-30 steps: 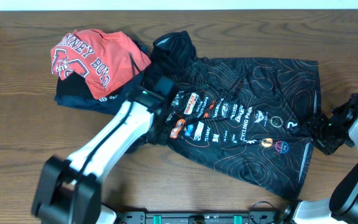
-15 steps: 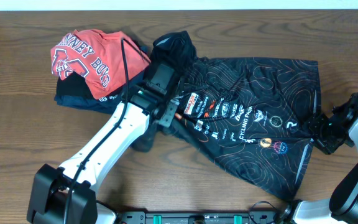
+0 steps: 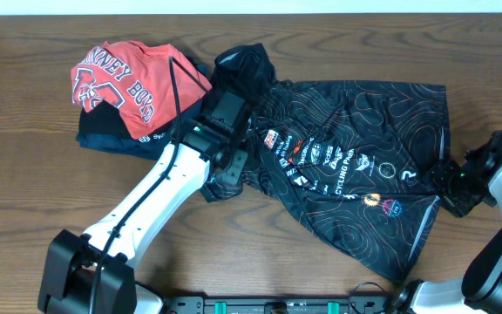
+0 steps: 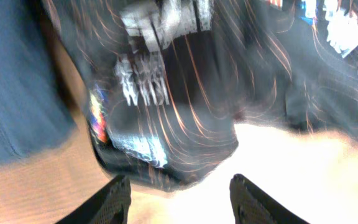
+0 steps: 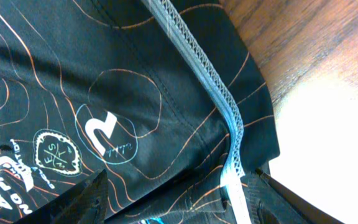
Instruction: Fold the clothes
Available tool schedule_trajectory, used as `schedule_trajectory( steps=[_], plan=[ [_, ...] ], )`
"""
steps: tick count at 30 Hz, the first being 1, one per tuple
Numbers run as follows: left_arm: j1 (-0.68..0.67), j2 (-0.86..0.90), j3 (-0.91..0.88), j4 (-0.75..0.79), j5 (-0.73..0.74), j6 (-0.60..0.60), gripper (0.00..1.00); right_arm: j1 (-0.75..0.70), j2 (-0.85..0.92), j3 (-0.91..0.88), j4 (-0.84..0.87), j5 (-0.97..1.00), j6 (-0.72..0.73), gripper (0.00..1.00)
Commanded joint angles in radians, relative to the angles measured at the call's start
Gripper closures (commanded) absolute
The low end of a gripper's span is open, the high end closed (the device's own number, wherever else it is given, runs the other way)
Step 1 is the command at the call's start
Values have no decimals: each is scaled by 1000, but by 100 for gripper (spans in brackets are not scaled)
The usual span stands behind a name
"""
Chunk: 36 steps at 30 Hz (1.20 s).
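Observation:
The clothes, a black jersey [image 3: 356,139] with wavy contour lines and a row of logos, lies spread over the table's middle and right. Its left part is bunched and folded over. My left gripper [image 3: 231,170] hovers over that bunched left edge. In the left wrist view its fingers [image 4: 118,200] stand apart with nothing between them, and the blurred jersey [image 4: 185,93] lies just beyond. My right gripper [image 3: 450,185] is at the jersey's right edge. It stands open [image 5: 179,199], straddling a fold of fabric with a pale zip seam [image 5: 225,106].
A red T-shirt [image 3: 133,78] with white lettering lies on a folded navy garment [image 3: 103,135] at the back left, touching the jersey's bunched corner. The navy cloth [image 4: 11,93] also shows in the left wrist view. Bare wooden table [image 3: 24,192] lies left and in front.
My left gripper has opened and let go of the jersey's left edge after carrying it. That edge now lies slumped under the gripper. The right arm has stayed still.

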Motion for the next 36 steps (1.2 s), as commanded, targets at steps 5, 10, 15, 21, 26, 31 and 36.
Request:
schedule_trajectory(
  steps=[5, 10, 15, 21, 26, 31, 36],
  plan=[
    [-20, 10, -170, 69, 112, -25, 44, -8, -12, -2, 3, -3, 6, 30],
    [-22, 12, -285, 226, 48, -25, 44, -8, -12, -2, 2, -3, 6, 30],
    [-22, 45, -316, 322, -16, -21, 44, -8, -12, -2, 2, -22, 6, 30],
    [-22, 137, -316, 346, -15, -21, 81, -8, -12, -2, -2, -22, 6, 30],
    [-18, 110, -249, 196, -16, -26, 94, -8, -12, -2, 0, -22, 6, 30],
    [-15, 5, -23, -125, -48, -25, 94, -8, -12, -2, 2, -22, 6, 30],
    [-15, -111, 90, -216, -225, -25, 94, -8, -12, -2, 2, -22, 6, 30]
  ],
)
